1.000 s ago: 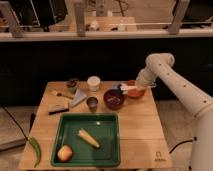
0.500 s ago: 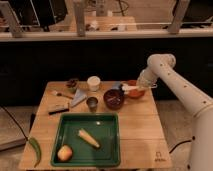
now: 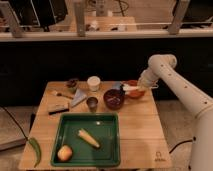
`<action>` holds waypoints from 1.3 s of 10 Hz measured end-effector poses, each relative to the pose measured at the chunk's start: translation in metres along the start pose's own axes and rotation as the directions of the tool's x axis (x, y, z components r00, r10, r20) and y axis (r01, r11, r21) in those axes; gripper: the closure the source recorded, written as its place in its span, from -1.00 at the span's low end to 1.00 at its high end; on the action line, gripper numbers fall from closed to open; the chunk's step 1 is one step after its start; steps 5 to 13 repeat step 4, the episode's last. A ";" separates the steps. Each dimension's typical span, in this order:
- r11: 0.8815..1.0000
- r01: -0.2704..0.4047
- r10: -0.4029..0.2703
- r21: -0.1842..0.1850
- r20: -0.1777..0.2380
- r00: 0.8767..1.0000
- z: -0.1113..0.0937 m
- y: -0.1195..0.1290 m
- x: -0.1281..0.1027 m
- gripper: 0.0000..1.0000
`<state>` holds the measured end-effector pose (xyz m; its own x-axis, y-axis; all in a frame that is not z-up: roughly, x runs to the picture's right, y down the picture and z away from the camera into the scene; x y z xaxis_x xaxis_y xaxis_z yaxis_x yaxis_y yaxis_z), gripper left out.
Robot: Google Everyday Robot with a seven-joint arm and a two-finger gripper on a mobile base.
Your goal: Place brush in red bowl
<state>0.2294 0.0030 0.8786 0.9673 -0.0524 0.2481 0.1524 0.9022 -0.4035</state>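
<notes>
The red bowl (image 3: 135, 93) sits at the back right of the wooden table (image 3: 142, 135), next to a darker maroon bowl (image 3: 114, 99). My gripper (image 3: 134, 87) hangs right over the red bowl, at the end of the white arm reaching in from the right. A slim white handle, the brush (image 3: 126, 87), lies across the red bowl's left rim at the gripper. Its black head shows at the left end, by the maroon bowl, and I cannot tell whether it is still held.
A white cup (image 3: 93, 83), a metal cup (image 3: 92, 103), a dark small pot (image 3: 73, 83), a wooden paintbrush (image 3: 61, 94), a tan block brush (image 3: 59, 107) and a grey cloth (image 3: 78, 97) lie to the left. A green tray (image 3: 107, 155) holds corn (image 3: 88, 138) and an apple (image 3: 64, 152). A green pepper (image 3: 35, 150) lies at the left edge.
The gripper has shifted only slightly over the red bowl. Nothing else on the table has moved.
</notes>
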 end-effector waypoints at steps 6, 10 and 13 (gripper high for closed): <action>0.999 0.032 -0.033 0.029 0.008 0.999 0.007 -0.028 -0.020 1.00; 0.999 0.032 -0.033 0.029 0.008 0.999 0.007 -0.028 -0.020 1.00; 0.999 0.032 -0.033 0.029 0.008 0.999 0.007 -0.028 -0.020 1.00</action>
